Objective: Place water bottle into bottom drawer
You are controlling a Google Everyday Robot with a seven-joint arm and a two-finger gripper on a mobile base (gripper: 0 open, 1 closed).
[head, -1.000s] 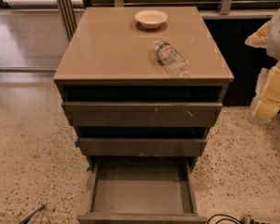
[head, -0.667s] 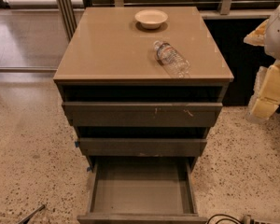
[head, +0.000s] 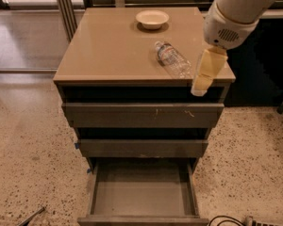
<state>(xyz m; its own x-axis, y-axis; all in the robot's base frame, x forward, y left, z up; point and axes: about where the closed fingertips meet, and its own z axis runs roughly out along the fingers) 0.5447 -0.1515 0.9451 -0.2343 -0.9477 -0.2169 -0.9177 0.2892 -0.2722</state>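
The water bottle lies on its side on the tan cabinet top, right of centre, with its white cap pointing to the back left. The bottom drawer is pulled open below, and its grey floor is bare. My gripper, cream-coloured and hanging from the white arm, is over the cabinet's front right corner. It is just right of the bottle's base and apart from it, holding nothing that I can see.
A shallow cream bowl sits at the back of the cabinet top. The two upper drawers stand slightly ajar. Cables lie on the speckled floor at the bottom right. A metal piece lies at the bottom left.
The arm has swung in from the far right to over the cabinet's front right corner, close to the bottle. The bottle, bowl and drawers have not moved.
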